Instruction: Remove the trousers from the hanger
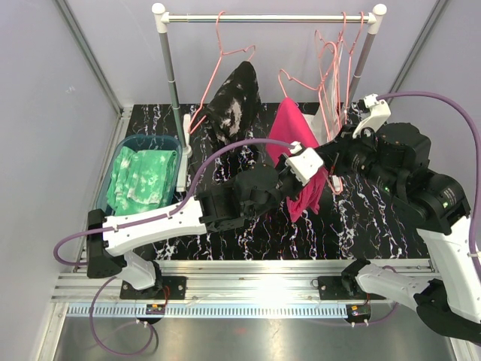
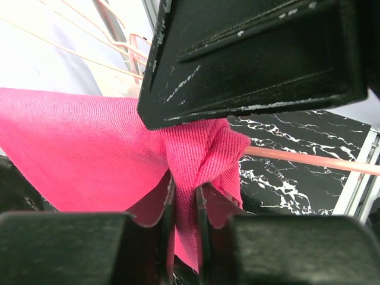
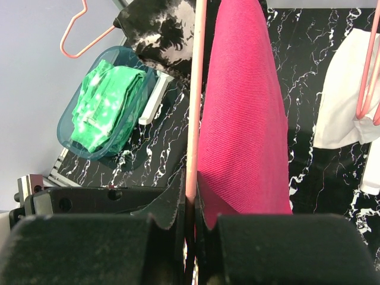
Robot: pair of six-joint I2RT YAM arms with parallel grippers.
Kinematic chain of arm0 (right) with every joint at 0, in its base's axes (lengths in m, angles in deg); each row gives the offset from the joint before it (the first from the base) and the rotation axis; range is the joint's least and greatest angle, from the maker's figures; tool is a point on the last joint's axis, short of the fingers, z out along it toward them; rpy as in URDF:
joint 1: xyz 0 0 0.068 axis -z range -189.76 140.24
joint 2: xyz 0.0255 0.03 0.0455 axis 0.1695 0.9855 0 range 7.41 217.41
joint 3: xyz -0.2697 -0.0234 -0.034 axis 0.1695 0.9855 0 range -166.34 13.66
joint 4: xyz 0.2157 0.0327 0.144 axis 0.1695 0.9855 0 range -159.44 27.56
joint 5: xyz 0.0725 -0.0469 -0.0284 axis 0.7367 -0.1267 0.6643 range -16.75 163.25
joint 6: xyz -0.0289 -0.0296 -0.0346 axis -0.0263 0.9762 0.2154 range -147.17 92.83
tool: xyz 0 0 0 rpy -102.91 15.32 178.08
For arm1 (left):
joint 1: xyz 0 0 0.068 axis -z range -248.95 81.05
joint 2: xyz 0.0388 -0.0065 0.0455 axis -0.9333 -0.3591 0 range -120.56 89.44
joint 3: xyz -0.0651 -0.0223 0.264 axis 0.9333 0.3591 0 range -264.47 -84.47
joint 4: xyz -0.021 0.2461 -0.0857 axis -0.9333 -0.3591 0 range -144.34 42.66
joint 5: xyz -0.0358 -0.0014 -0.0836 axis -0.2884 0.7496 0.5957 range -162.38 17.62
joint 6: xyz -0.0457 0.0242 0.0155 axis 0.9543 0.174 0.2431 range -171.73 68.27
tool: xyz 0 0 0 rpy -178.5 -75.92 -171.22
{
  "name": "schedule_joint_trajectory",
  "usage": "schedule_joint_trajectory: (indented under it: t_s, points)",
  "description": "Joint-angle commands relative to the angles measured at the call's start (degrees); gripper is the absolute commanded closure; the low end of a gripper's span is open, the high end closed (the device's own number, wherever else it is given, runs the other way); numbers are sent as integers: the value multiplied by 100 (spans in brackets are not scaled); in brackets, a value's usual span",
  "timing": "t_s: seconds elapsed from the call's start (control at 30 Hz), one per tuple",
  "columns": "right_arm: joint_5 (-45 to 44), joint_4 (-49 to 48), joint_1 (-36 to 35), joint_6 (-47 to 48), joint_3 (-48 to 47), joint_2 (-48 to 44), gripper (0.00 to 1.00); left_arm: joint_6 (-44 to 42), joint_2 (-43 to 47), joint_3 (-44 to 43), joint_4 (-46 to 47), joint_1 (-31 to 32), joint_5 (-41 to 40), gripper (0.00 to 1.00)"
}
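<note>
The magenta pink trousers (image 1: 289, 124) hang over a pink wire hanger (image 3: 196, 89). My left gripper (image 2: 184, 193) is shut on a bunched fold of these pink trousers (image 2: 89, 142), just below the hanger's bar (image 2: 309, 160). My right gripper (image 3: 191, 196) is shut on the hanger's thin rod, with the pink trousers (image 3: 243, 119) draped just right of it. In the top view both grippers meet at the cloth, left gripper (image 1: 317, 179) and right gripper (image 1: 337, 154). Black white-speckled trousers (image 1: 237, 101) hang on another hanger on the rail. Mint green trousers (image 1: 143, 177) lie in a basin.
A teal basin (image 1: 105, 188) stands at the left of the marbled black table. The white rack (image 1: 267, 16) at the back carries several empty pink hangers (image 1: 331, 60). A white cloth (image 3: 341, 107) hangs at the right. Grey walls close in both sides.
</note>
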Motion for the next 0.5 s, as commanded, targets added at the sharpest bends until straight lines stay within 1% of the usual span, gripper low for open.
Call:
schedule_joint_trajectory:
  t_s: [0.0,0.1,0.17,0.27,0.3,0.33,0.4,0.47]
  points:
    - [-232,-1022,11,254,-206,-84,100,-63,342,-367,450,9,159,82]
    - [-311,-944,11,333,-259,-32,100,-115,334,-376,380,9,281,73]
    - [-372,-900,11,394,-285,-14,100,-177,325,-384,336,9,317,70]
    - [-477,-812,11,465,-347,47,100,-256,316,-420,125,9,396,69]
    - [-495,-785,11,474,-382,56,100,-274,307,-428,107,9,431,69]
    - [-478,-768,11,457,-399,65,100,-274,316,-420,81,1,432,72]
    - [-338,-785,11,404,-417,57,100,-283,263,-411,116,9,344,73]
    - [-232,-838,11,307,-426,48,100,-274,132,-446,116,9,178,71]
